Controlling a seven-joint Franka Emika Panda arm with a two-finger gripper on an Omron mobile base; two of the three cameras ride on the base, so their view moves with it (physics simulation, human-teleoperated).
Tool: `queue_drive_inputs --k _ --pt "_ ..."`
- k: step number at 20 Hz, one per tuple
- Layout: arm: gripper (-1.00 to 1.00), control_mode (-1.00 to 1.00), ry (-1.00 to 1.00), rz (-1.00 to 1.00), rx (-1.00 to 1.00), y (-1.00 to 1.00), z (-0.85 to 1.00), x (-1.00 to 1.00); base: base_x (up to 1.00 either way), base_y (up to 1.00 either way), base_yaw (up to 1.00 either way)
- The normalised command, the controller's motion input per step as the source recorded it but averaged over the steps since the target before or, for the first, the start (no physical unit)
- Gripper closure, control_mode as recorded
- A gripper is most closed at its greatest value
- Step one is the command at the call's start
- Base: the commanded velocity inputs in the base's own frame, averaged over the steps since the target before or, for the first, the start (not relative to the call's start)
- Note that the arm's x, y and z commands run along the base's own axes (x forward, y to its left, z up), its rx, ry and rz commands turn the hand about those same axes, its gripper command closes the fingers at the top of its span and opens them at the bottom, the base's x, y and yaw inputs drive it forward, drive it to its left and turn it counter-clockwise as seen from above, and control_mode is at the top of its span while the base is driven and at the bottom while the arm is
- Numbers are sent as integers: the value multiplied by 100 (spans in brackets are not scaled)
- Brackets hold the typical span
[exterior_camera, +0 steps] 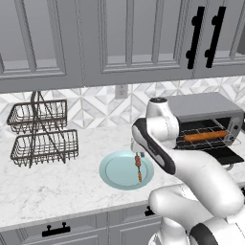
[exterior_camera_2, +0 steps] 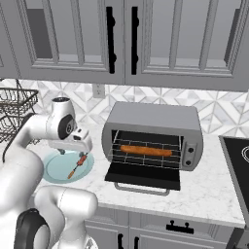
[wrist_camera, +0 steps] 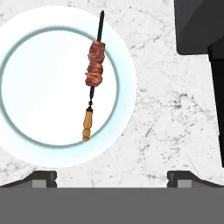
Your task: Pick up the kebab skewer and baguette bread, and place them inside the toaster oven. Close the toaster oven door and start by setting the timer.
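The kebab skewer [wrist_camera: 92, 74] lies on a pale blue plate [wrist_camera: 35, 87], its reddish chunks towards one end and a wooden handle at the other. From the base views the skewer [exterior_camera: 139, 167] [exterior_camera_2: 78, 164] rests near the plate's [exterior_camera: 117, 174] [exterior_camera_2: 56, 170] right side. My gripper [wrist_camera: 113, 177] [exterior_camera_2: 80, 146] hangs open above the plate, a little to the skewer's right, holding nothing. The baguette bread [exterior_camera_2: 146, 151] [exterior_camera: 205, 136] lies on the wire rack inside the toaster oven [exterior_camera_2: 155, 119] [exterior_camera: 206, 106]. The toaster oven door [exterior_camera_2: 143, 176] [exterior_camera: 225, 154] is folded down open.
A two-tier wire basket rack [exterior_camera: 40, 134] stands at the left on the marble counter [exterior_camera: 72, 184]. A dark stovetop [exterior_camera_2: 238, 155] lies right of the oven. Grey wall cabinets [exterior_camera_2: 121, 39] hang overhead. The oven's control strip [exterior_camera_2: 190, 153] faces forward.
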Motion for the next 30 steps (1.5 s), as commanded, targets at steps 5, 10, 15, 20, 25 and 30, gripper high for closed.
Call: queue_drive_inputs --k 5,10,15,20,25,30 --pt "-100 -100 0 0 4 1 -31 48 0 0 0" --pt "-100 -100 0 -3 2 10 -32 31 0 0 0" --pt "-100 -100 0 -9 2 18 -35 26 0 0 0" --pt "-100 -100 0 -4 1 2 -46 17 0 0 0" --pt "-100 -100 0 -2 1 0 -33 7 0 0 0" --pt "-100 -100 0 0 0 0 -38 11 0 0 0"
